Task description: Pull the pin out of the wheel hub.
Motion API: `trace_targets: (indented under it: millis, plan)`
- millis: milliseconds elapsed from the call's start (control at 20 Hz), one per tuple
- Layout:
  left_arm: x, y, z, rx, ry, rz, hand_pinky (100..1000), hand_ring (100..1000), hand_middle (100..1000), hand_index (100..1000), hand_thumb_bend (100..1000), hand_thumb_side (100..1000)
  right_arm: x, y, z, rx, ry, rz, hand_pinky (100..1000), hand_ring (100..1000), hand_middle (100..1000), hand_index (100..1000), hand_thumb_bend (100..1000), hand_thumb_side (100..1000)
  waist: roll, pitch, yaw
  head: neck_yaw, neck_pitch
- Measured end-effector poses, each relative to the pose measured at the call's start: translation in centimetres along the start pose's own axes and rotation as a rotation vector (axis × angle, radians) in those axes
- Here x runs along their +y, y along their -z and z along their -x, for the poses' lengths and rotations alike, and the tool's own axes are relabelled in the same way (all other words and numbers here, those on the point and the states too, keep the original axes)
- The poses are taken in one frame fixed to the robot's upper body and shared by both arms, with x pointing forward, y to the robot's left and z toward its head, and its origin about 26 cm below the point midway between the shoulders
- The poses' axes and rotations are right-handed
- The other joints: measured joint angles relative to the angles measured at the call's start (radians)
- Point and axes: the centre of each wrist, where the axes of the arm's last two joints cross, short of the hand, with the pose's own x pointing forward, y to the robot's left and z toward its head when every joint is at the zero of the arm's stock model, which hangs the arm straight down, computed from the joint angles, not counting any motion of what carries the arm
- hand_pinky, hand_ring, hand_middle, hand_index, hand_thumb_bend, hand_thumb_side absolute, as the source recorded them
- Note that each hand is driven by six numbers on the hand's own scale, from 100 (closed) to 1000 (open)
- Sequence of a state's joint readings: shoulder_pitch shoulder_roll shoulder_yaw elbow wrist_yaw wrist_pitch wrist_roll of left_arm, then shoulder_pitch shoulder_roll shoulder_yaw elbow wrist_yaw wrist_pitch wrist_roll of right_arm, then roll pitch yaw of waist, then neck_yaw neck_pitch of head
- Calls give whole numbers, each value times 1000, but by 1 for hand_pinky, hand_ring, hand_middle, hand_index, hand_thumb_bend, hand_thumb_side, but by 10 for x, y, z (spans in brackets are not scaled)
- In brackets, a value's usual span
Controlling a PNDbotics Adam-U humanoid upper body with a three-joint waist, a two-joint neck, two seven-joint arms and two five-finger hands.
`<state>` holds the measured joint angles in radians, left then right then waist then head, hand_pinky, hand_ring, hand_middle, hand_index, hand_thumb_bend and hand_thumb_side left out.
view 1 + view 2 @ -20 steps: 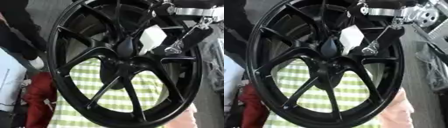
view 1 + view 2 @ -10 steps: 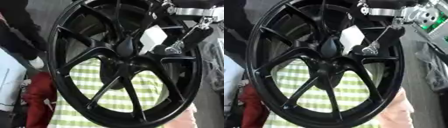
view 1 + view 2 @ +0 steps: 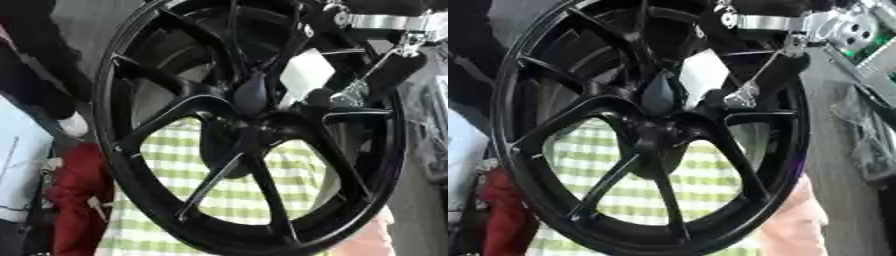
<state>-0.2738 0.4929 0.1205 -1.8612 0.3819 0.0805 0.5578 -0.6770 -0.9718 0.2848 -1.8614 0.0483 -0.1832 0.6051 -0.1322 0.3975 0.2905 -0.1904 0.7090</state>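
I see the black wheel hub (image 3: 254,135) lying flat, filling my view over green-checked cloth (image 3: 227,195). My right hand (image 3: 750,92) reaches in at two o'clock; I cannot tell its fingers' state, nor find the pin.

Support surface covered by a green-and-white checked cloth (image 3: 232,197), visible through the spokes of the black wheel hub (image 3: 254,132) lying flat on it. A red bundle (image 3: 77,200) lies left of the hub's lower rim.
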Motion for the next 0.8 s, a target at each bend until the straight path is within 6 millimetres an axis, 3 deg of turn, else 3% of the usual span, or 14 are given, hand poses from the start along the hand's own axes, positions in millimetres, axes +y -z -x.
trace_targets:
  millis: [150,400,800]
  plan:
    - [0,0,0,0,0,0,541,656,703,760,126,834,0,0,1,6,11,10,901,700,419,601,100,100,0,0,0,0,0]
    - [0,0,0,1,0,-1,542,656,703,760,125,833,2,1,1,8,40,27,881,621,337,520,100,100,0,0,-1,0,0]
    - [1,1,0,-1,1,-9,543,654,703,761,125,831,0,2,-8,-11,93,66,863,584,288,471,100,128,1,0,-7,-5,0]
